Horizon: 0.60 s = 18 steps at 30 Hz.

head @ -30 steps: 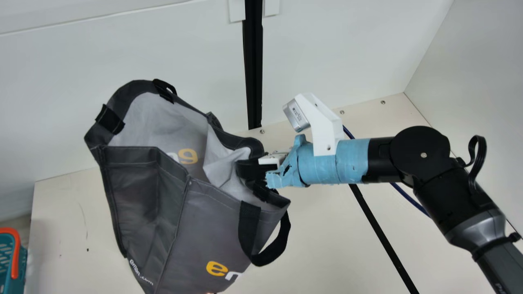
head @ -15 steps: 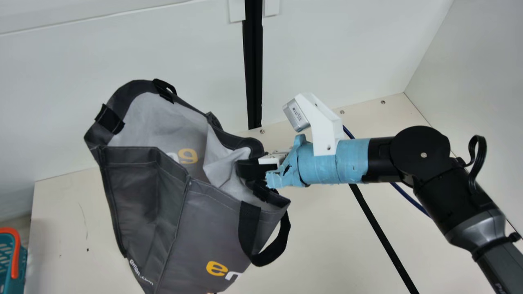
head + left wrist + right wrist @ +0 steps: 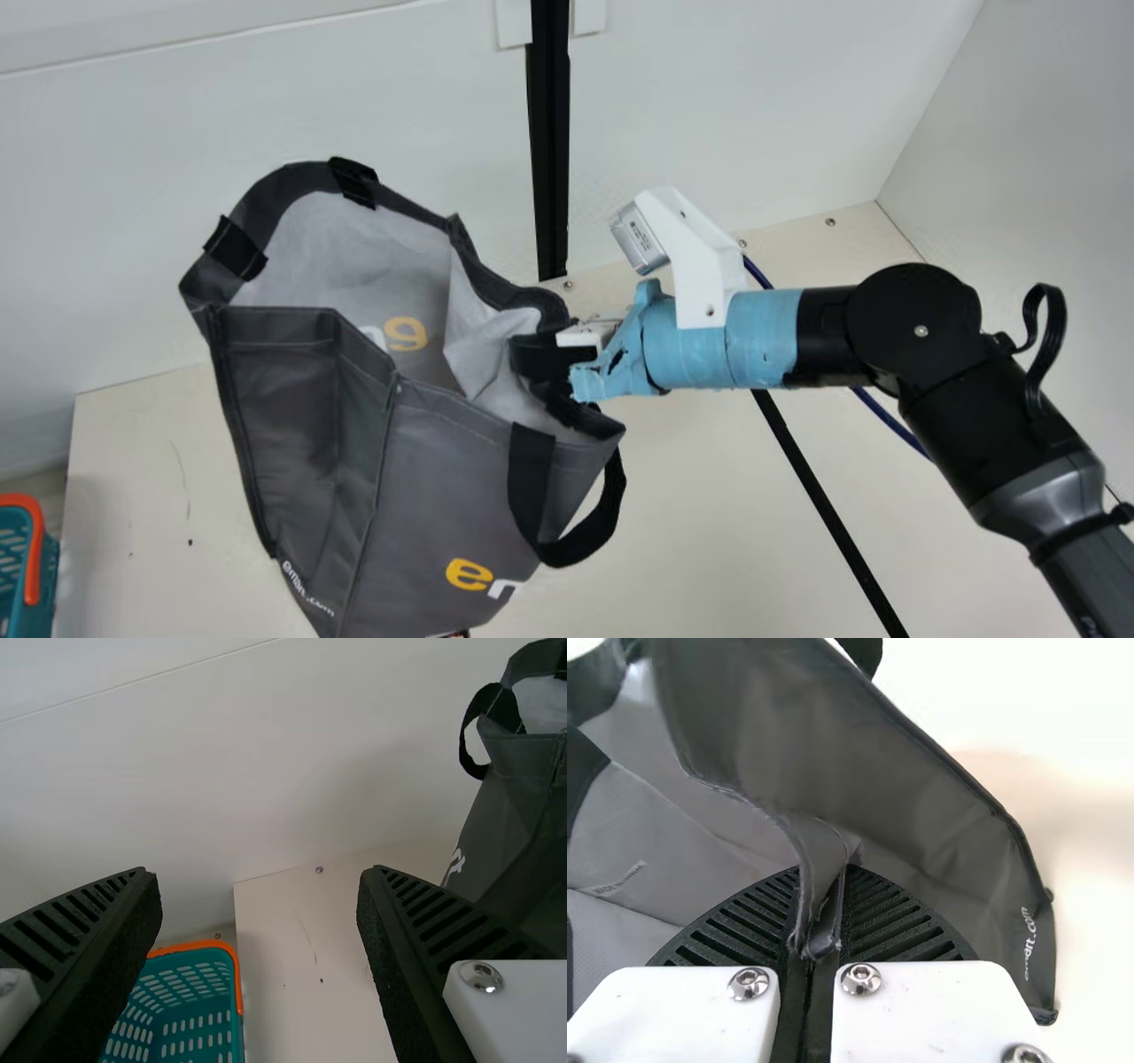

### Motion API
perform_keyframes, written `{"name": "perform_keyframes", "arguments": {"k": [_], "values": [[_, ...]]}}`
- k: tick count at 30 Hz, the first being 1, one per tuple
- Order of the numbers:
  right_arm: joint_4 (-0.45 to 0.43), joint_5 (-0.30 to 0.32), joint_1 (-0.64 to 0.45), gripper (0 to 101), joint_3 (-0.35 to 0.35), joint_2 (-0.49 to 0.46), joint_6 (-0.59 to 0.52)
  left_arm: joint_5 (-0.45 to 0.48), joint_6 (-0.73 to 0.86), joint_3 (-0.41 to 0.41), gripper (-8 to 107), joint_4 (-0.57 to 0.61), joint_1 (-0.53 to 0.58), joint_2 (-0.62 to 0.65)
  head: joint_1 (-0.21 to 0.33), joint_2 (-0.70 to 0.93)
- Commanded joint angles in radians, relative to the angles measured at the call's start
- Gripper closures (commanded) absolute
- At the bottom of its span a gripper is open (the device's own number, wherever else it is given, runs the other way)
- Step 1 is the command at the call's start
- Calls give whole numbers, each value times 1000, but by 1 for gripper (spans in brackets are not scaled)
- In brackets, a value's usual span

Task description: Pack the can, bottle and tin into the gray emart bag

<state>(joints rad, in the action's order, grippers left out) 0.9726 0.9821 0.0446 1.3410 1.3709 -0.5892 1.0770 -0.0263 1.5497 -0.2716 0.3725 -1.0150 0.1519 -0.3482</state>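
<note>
Gray emart bag [image 3: 297,434] over the surface [image 3: 124,461], pinched at the rim [image 3: 822,941] by the closed jaws of right gripper [image 3: 823,873]; left gripper [image 3: 261,872] with jaws wide apart. Probably light, limp fabric, liable to fold inward; best held along the stiffer edging.

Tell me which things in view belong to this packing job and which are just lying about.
Part of the job:
- gray emart bag
- right gripper, shut on the bag's rim
- left gripper, open and empty

Apparently just around:
- teal basket, not named in the task; its role is unclear
- black strip across the table
</note>
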Motion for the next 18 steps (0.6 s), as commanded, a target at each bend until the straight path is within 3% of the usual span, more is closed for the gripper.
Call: {"name": "perform_keyframes", "arguments": {"k": [1,10,18], "values": [[-29,-20,8,101,15,1,5,0,0,0,9,0,0,0,23,-1],[-193,-155,57,101,75,2,62,0,0,0,9,0,0,0,23,-1],[-413,-290,86,101,106,8,211,0,0,0,9,0,0,0,23,-1]]}}
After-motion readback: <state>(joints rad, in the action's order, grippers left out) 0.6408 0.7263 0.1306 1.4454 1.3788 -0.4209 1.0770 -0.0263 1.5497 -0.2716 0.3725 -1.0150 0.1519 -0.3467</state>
